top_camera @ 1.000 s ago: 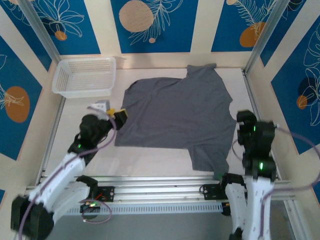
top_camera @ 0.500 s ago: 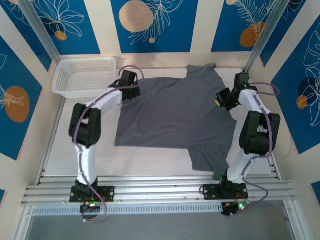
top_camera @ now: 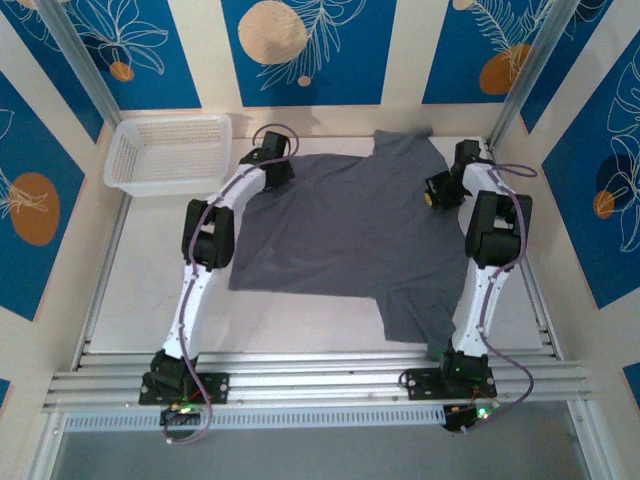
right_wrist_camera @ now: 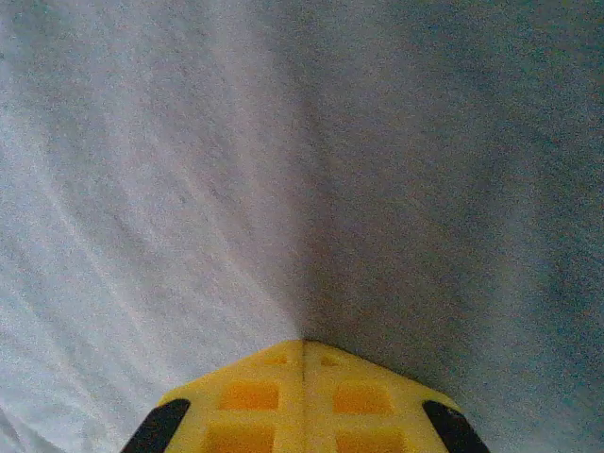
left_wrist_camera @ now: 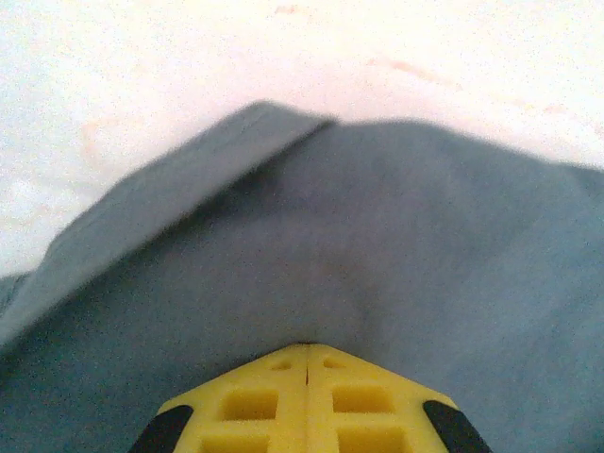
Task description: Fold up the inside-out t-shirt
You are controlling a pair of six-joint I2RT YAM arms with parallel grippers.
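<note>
The inside-out t-shirt [top_camera: 350,230] lies spread flat on the table, dark grey, one sleeve reaching the far edge and another the near edge. My left gripper [top_camera: 283,168] sits at the shirt's far left edge. In the left wrist view its yellow jaws [left_wrist_camera: 307,345] are pressed together, with the t-shirt [left_wrist_camera: 396,226] puckered into them and a hem fold beyond. My right gripper [top_camera: 433,194] is at the shirt's far right edge. Its jaws [right_wrist_camera: 303,342] are likewise shut, and the t-shirt [right_wrist_camera: 377,170] rises in a ridge to their tip.
A white mesh basket [top_camera: 168,152] stands at the far left corner, close to the left arm. Bare table [top_camera: 300,320] runs between the shirt and the metal rails at the near edge. Patterned walls enclose the table on three sides.
Both arms have swung out from the near edge to the shirt's far left and far right edges. Both grippers have closed, pinching the cloth.
</note>
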